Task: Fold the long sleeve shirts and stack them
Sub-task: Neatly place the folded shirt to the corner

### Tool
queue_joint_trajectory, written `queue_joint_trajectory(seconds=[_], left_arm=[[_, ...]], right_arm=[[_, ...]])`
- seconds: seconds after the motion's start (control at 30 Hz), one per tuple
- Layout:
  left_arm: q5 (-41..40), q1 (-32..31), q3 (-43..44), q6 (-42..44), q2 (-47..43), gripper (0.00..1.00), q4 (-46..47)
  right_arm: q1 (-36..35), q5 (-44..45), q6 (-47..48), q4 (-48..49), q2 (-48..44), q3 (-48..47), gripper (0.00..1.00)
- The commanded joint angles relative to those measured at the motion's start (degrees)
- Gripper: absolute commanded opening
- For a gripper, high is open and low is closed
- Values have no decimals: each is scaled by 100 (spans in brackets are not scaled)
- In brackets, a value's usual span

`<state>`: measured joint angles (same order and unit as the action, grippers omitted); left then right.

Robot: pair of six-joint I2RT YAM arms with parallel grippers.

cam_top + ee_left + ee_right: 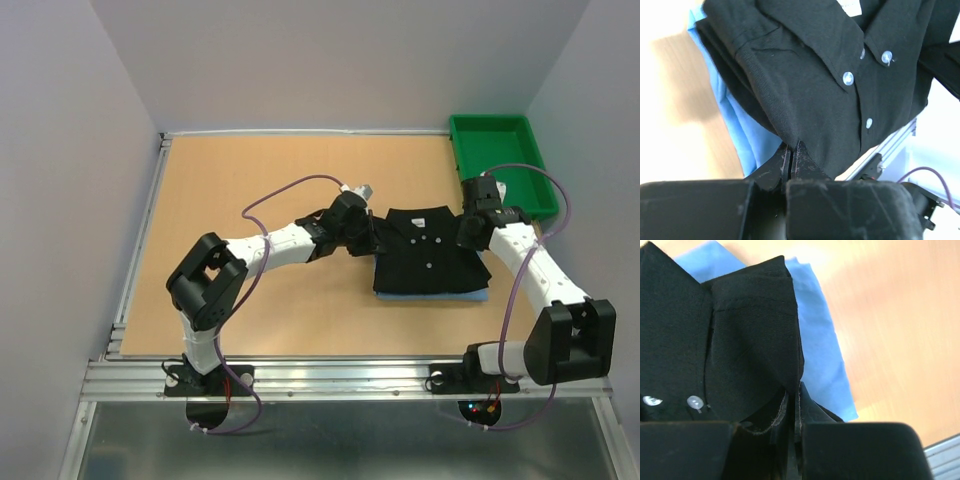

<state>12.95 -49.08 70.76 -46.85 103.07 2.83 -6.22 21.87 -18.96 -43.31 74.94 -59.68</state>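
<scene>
A folded black long sleeve shirt point(430, 255) with small white buttons lies on top of a folded light blue long sleeve shirt point(432, 295), which shows only as a strip along the near edge. My left gripper point(372, 238) is shut at the black shirt's left edge, pinching its cloth point(805, 75) at the fingertips; the blue shirt point(747, 135) shows beneath. On the shirt's right edge, my right gripper point(468, 236) is shut with black cloth point(740, 330) running in between its fingers, above the blue shirt point(822, 350).
A green plastic tray point(462, 150) stands at the back right of the wooden table point(250, 180), just behind the right arm. The table's metal rail point(340, 375) runs along the near edge, by the arm bases.
</scene>
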Motion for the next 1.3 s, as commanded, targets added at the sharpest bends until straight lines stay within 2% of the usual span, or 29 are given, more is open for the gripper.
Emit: queue_joint_trajectory(seconds=[0.0,0.43,0.5,0.53,0.63,0.67,0.7,0.77,0.87,0.93,1.07,1.27], left_arm=[[-100,-32,280,185,29,0,306],[-91,-93,-185,-193,187,0,552],[-108,-93,-238,-272,249,0,552],[-135,-93,-264,-281,249,3,552],[-301,-93,-361,-298,161,26,491],[-371,-93,-370,-272,65,51,456],[-424,-93,-353,-255,12,60,360],[-583,-93,-291,-184,-145,76,167],[-820,-84,-177,-105,-348,86,-54],[-986,-84,-124,-70,-559,87,-212],[-1066,-102,77,245,-622,77,-239],[-1014,-93,429,562,-173,77,-274]], right_arm=[[182,485,-29,375,-120,343,1],[446,441,-117,1061,416,668,2],[446,441,-160,1096,486,668,8],[446,441,-169,1097,522,625,25],[437,336,-204,1088,496,537,54],[446,266,-204,1088,391,475,58],[446,213,-222,1088,321,449,61],[446,47,-213,1062,110,300,66],[446,-182,-266,1035,-119,141,69],[446,-515,-371,1044,-268,-8,69],[446,-1139,-643,1105,-278,-97,62],[560,-1061,-662,1333,-172,421,53]])
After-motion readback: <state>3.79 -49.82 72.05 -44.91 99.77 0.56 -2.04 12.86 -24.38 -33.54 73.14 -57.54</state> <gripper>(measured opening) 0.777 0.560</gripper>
